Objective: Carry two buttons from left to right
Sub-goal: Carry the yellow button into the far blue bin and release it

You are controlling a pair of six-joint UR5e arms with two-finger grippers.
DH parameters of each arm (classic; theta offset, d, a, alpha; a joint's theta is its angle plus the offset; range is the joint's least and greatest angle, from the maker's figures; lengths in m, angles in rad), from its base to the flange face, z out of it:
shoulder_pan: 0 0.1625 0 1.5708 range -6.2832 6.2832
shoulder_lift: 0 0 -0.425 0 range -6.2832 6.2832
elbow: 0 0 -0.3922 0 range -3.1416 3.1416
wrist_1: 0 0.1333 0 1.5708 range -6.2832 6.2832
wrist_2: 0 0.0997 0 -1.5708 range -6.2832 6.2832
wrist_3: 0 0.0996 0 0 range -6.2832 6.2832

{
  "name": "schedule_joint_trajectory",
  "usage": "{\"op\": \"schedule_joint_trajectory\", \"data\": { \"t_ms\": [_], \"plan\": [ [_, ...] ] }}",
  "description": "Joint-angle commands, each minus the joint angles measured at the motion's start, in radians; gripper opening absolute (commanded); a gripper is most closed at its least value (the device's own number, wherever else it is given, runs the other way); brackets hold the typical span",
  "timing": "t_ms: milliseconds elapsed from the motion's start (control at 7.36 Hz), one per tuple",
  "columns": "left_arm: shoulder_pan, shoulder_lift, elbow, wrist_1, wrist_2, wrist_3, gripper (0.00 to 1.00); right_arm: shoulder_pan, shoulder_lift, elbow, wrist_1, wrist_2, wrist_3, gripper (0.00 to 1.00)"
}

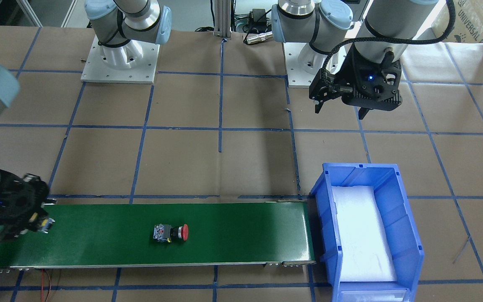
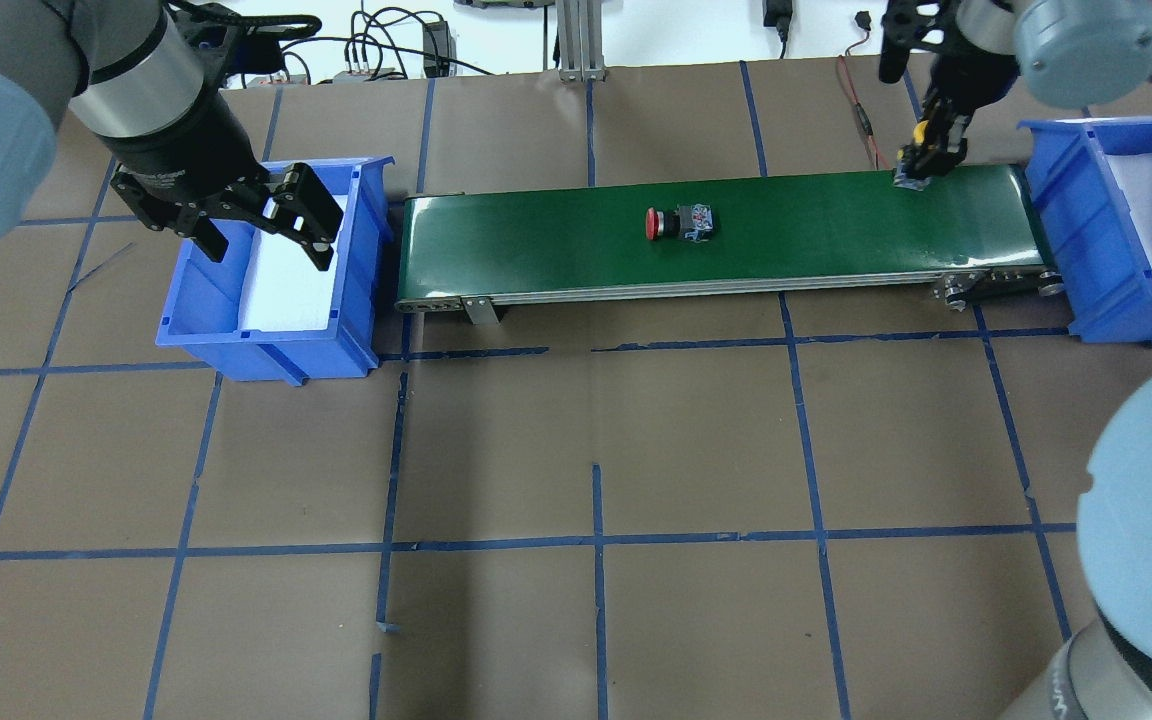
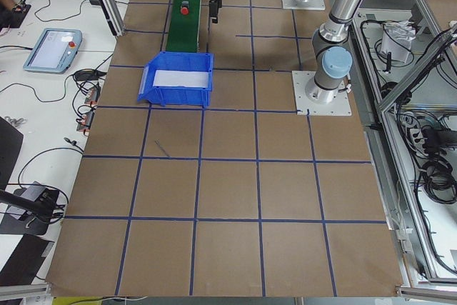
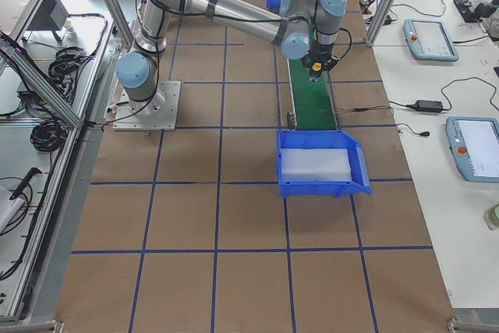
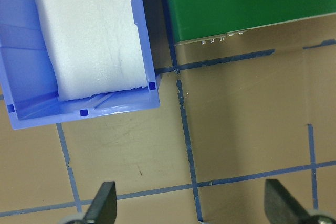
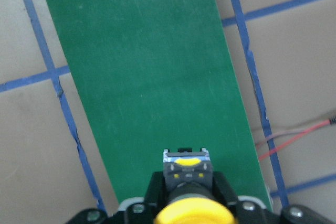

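Observation:
The red mushroom-cap button (image 1: 171, 233) lies on its side in the middle of the green conveyor belt (image 1: 241, 235); it also shows in the overhead view (image 2: 681, 222). My right gripper (image 2: 921, 165) is shut on the yellow-cap button (image 6: 186, 174) and holds it just above the belt's right end, cap toward the wrist camera. My left gripper (image 2: 271, 225) is open and empty. It hangs above the table beside the left blue bin (image 2: 276, 335), and both its fingertips (image 5: 105, 198) show in the left wrist view.
The left blue bin (image 1: 409, 235) with a white foam liner stands at the belt's left end. A second blue bin (image 2: 1066, 230), also foam-lined, stands at the right end. A red wire (image 6: 294, 135) runs beside the belt. The table is brown paper with blue tape lines.

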Motion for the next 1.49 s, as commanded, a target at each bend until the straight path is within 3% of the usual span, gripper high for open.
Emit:
{"op": "schedule_joint_trajectory", "data": {
  "t_ms": [0,136,543,951,1086,1358],
  "plan": [
    [-0.001,0.003,-0.003,0.0,0.0,0.0,1.0,-0.22,-0.037,-0.058,0.083,-0.005,-0.016,0.12],
    [-0.001,0.003,-0.003,0.0,0.0,0.0,1.0,-0.315,-0.005,-0.057,0.045,-0.008,-0.089,0.12],
    [-0.001,0.006,-0.003,0.0,0.0,0.002,1.0,-0.391,0.133,-0.06,-0.176,-0.005,-0.154,0.12],
    [0.0,0.005,-0.004,0.0,0.0,0.0,1.0,-0.399,0.198,-0.06,-0.206,-0.004,-0.147,0.15],
    [-0.001,0.0,-0.003,0.0,0.0,0.0,1.0,-0.399,0.207,-0.044,-0.209,-0.002,-0.142,0.27],
    [-0.001,0.005,-0.003,0.0,0.0,0.002,1.0,-0.397,0.252,-0.06,-0.197,0.019,-0.14,0.99]
  ]
}}
